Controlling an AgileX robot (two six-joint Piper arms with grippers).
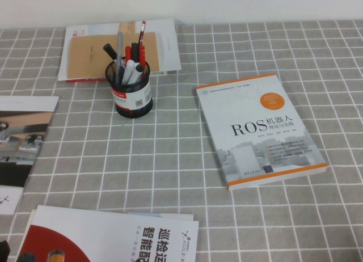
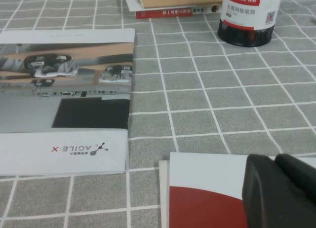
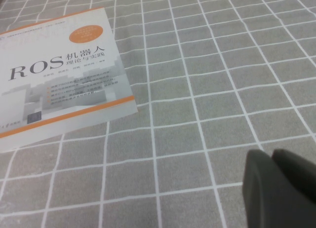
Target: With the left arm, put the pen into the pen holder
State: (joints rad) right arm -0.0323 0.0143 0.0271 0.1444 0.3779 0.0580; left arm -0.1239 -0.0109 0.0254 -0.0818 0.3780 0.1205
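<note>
Standing in the pen holder (image 1: 134, 96), the grey pen (image 1: 119, 45) rises upright among red pens and markers, near the stacked books (image 1: 116, 48) at the table's far side. Your left gripper (image 2: 275, 161) sits low over the red-and-white booklet (image 2: 202, 198), fingers pressed together and holding nothing. Your right gripper (image 3: 273, 156) hovers over bare checked cloth (image 3: 207, 90) beside the ROS book (image 3: 59, 75), fingers together, empty.

"ROS" on book (image 1: 258, 129); "Comix" on pen holder (image 2: 249, 16); "AGILE·X", seemingly, on brochure (image 2: 64, 114).
</note>
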